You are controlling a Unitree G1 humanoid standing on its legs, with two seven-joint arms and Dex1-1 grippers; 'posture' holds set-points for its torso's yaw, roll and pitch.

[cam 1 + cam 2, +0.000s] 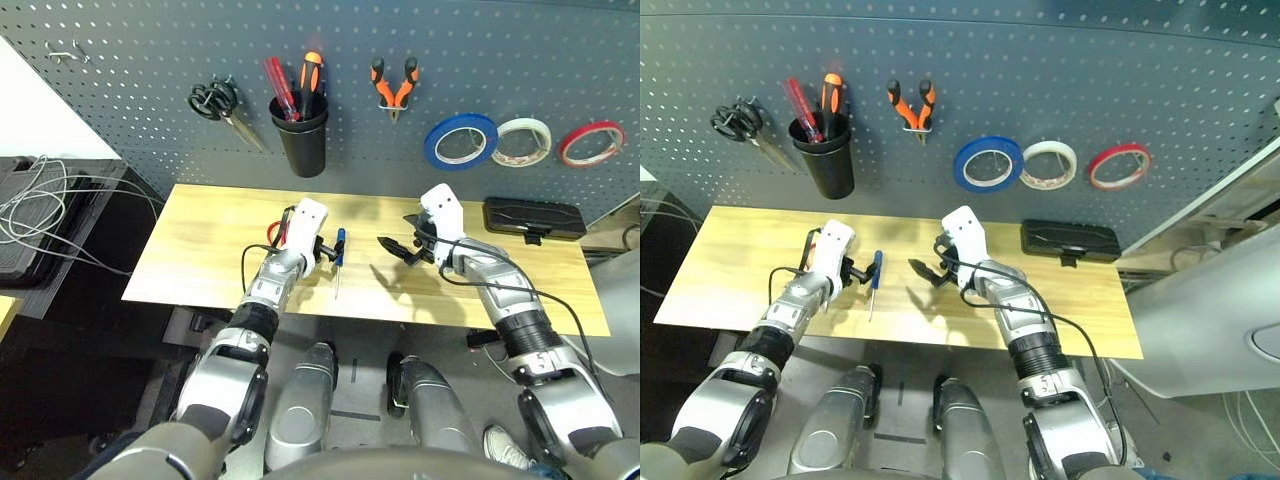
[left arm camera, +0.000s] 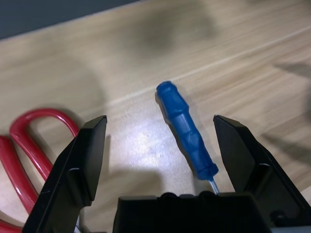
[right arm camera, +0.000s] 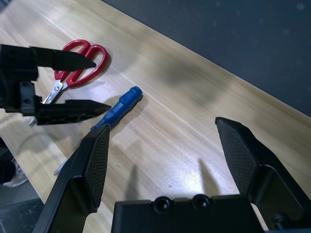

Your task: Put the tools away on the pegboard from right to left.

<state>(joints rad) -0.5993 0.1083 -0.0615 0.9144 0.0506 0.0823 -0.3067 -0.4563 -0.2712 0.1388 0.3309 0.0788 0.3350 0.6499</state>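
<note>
At 7 o'clock in the left eye view, the left arm is silver with black joints, a black ribbed sleeve and a white wrist cover. At 4 o'clock, the right arm matches, with a long black cable along it. The left gripper has angular black fingers; the right gripper adds finely textured pads and, at 6 o'clock, two round black studs.

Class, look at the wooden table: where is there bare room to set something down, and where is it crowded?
Bare wood lies between the blue-handled screwdriver and the right gripper, and left of the red-handled scissors. It is crowded around the left gripper, between scissors and screwdriver.
</note>
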